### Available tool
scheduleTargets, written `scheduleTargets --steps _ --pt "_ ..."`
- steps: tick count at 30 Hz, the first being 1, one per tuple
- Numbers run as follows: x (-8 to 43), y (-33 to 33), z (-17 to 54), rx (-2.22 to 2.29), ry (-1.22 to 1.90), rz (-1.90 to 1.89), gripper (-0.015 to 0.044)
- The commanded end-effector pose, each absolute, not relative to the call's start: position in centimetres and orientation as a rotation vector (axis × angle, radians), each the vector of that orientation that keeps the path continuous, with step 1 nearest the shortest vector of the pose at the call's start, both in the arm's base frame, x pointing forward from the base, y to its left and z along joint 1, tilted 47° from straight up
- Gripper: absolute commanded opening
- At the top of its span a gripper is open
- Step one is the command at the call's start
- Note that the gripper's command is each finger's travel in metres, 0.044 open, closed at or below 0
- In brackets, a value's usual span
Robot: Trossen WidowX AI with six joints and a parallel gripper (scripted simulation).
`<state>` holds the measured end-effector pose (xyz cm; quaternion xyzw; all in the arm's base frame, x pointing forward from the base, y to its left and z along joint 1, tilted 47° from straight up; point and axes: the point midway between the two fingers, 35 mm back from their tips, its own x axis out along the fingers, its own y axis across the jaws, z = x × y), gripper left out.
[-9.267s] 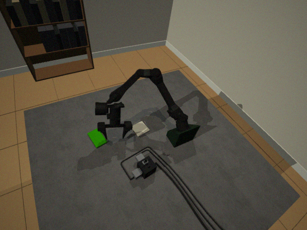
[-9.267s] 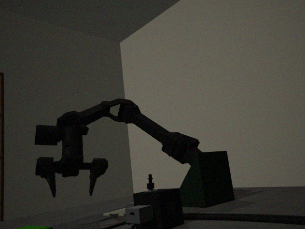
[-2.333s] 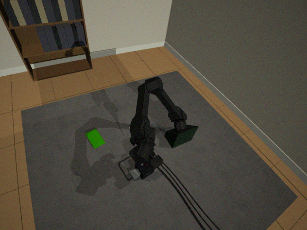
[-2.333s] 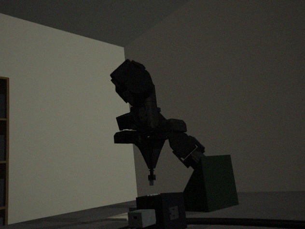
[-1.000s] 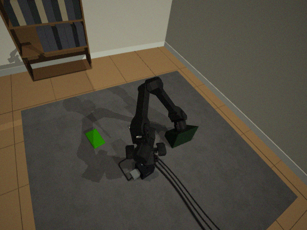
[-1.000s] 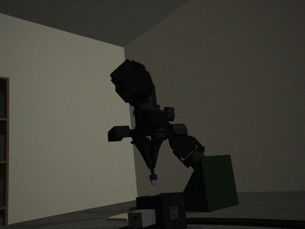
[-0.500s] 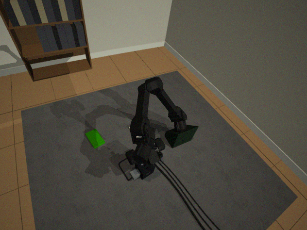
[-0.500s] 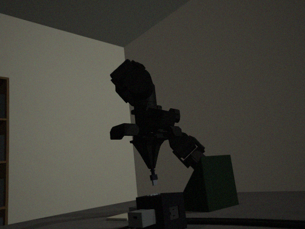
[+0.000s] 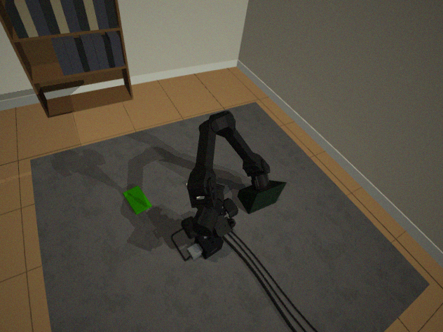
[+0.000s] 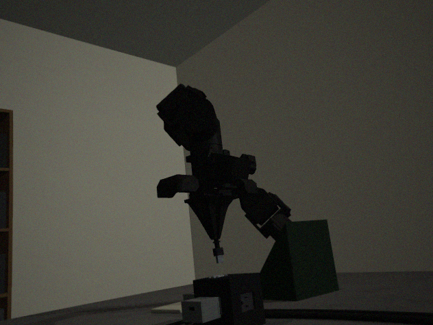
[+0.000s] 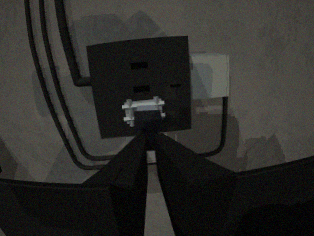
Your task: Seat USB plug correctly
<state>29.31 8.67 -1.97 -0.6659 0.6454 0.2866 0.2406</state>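
Plug, clamped in the tool, is held tip-down; in the exterior view, the power cube lies below, at six o'clock, apart.

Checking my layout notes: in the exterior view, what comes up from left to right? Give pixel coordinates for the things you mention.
Brown wooden bookshelf (image 9: 127, 83) (image 10: 10, 210), small pale grey box (image 9: 195, 251) (image 10: 191, 312) (image 11: 212, 75), large dark green block (image 9: 263, 199) (image 10: 311, 258).

The power cube looks matt, smooth plastic; the bookshelf, upper left from the top, looks wooden; the grey mat looks matt, slightly rough.
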Motion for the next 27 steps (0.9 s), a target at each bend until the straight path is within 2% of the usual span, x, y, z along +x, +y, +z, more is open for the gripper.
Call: scheduleTargets --steps 1,27 --pt "29.31 8.62 -1.98 -1.824 1.766 0.785 0.0" --pt "29.3 8.29 -2.07 -1.839 1.771 0.792 0.0"
